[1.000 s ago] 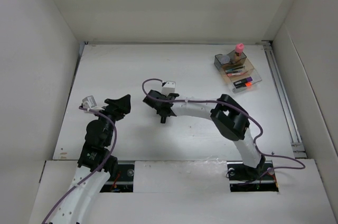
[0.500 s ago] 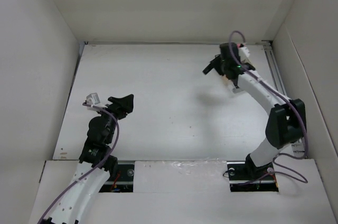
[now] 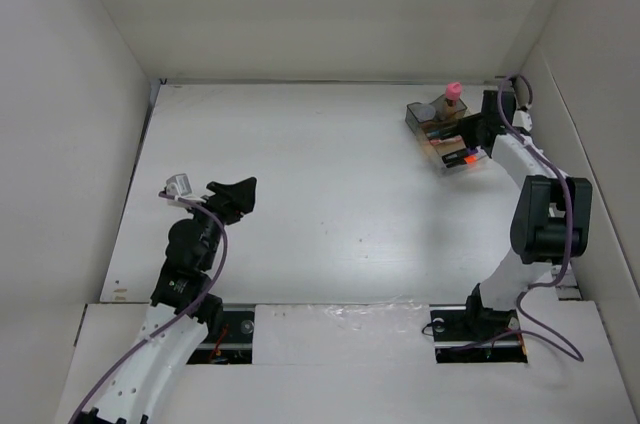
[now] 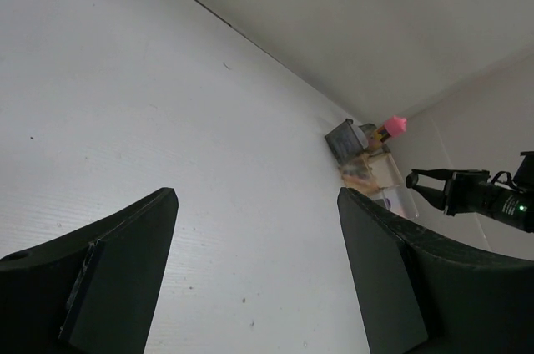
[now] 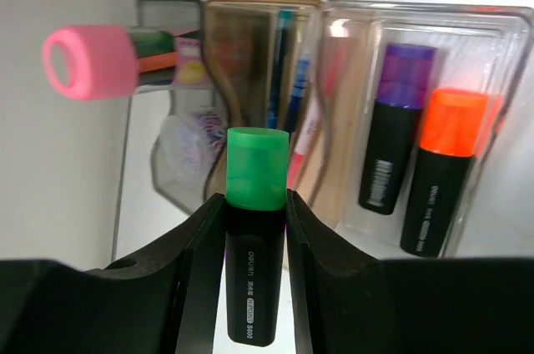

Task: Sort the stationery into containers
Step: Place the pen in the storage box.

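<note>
Upper right, the right tool (image 3: 468, 131) grips a green-capped black highlighter (image 5: 254, 245) at the clear plastic stepped organizer (image 3: 418, 114); lower left, the left tool (image 3: 240, 191) stands released, empty.

Green cap on the highlighter (image 5: 254, 245): translucent plastic with a slight sheen, and the barrel below it is satin black. The right gripper (image 5: 254, 204) around it is matt black plastic. Just ahead, the organizer (image 5: 434, 12) is clear glossy plastic, amber-tinted mid-way. The glue stick (image 5: 90, 62) has a pink cap, soft matt. Beneath the left gripper (image 4: 256, 195), the table (image 4: 125, 103) is white, matt and finely ribbed.
</note>
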You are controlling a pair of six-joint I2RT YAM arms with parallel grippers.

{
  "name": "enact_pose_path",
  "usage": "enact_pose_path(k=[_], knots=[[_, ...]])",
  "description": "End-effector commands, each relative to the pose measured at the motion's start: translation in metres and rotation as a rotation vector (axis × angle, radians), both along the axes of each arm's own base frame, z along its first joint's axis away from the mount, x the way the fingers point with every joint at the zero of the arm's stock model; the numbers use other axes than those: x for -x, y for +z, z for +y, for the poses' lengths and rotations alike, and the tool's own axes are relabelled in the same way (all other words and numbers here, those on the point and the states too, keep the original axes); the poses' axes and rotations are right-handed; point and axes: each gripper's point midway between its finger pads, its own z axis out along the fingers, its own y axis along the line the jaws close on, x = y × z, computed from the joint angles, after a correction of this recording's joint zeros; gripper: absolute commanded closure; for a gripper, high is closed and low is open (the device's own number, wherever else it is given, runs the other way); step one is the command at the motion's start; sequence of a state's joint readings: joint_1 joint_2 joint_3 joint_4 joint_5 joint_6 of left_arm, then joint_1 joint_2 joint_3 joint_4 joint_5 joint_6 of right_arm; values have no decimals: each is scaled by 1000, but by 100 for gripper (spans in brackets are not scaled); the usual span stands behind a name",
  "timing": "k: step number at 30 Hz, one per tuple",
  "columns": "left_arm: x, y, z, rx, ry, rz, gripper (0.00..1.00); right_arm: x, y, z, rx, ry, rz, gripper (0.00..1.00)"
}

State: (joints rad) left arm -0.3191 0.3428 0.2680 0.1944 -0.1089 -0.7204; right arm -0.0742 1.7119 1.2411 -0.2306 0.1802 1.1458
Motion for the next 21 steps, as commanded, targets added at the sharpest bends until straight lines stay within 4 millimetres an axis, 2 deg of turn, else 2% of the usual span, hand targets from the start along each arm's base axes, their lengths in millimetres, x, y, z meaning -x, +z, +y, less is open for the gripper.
enact_pose_path(k=[1, 7, 8, 13, 17, 18, 20, 21], knots=[[-1, 6, -4, 15, -18, -34, 26, -8, 2, -4, -18, -8, -50, 82], [-4, 0, -7, 8, -28, -13, 27, -11, -11, -12, -22, -50, -27, 82], [-4, 0, -7, 8, -28, -12, 27, -10, -11, -19, -14, -68, -27, 81], [-3, 5, -7, 14, -28, -30, 27, -4, -25, -27, -27, -117, -2, 77], [-3, 5, -7, 14, -28, -30, 27, 2, -17, -30, -30, -149, -20, 76], [-3, 5, -7, 14, -28, -30, 27, 3, -20, -30, -30, -149, -19, 75], [-4, 2, -7, 11, -28, -21, 27, 6, -13, -30, -30, -149, -34, 75], [-4, 2, -7, 11, -28, -21, 27, 8, -17, -29, -30, -149, -25, 75]])
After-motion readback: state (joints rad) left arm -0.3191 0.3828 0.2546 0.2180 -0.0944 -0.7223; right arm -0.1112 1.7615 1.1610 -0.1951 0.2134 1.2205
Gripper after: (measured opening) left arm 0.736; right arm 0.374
